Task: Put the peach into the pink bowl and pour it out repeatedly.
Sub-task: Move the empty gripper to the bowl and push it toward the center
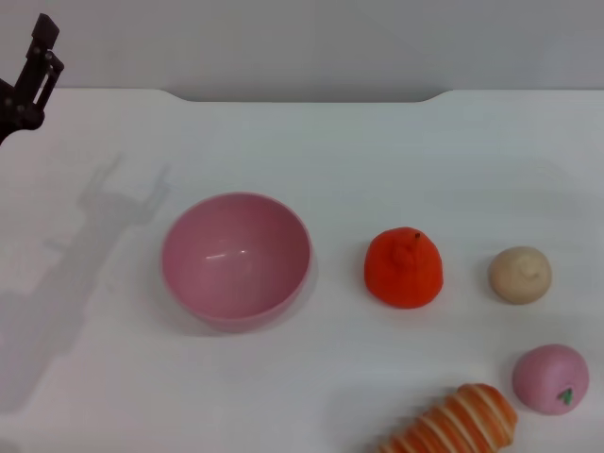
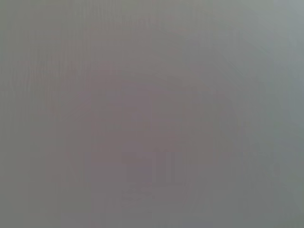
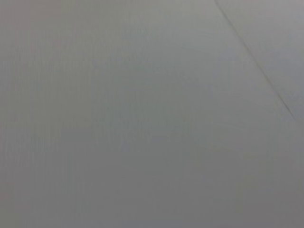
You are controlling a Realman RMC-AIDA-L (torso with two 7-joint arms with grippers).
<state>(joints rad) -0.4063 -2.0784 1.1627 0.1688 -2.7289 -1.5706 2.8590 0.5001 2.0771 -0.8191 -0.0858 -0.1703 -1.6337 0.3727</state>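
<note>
The pink bowl (image 1: 236, 260) stands upright and empty, left of the table's middle. The peach (image 1: 550, 378), pale pink with a small green leaf mark, lies on the table at the near right, far from the bowl. My left gripper (image 1: 47, 45) hangs high at the far left, well away from both, open and holding nothing; its forked shadow falls on the table left of the bowl. My right gripper is out of view. Both wrist views show only plain grey surface.
An orange-red fruit (image 1: 404, 268) with a stem nub sits right of the bowl. A beige round ball (image 1: 520, 275) lies further right. A striped bread loaf (image 1: 458, 423) lies at the near edge beside the peach. The white table's (image 1: 302, 142) far edge runs along the top.
</note>
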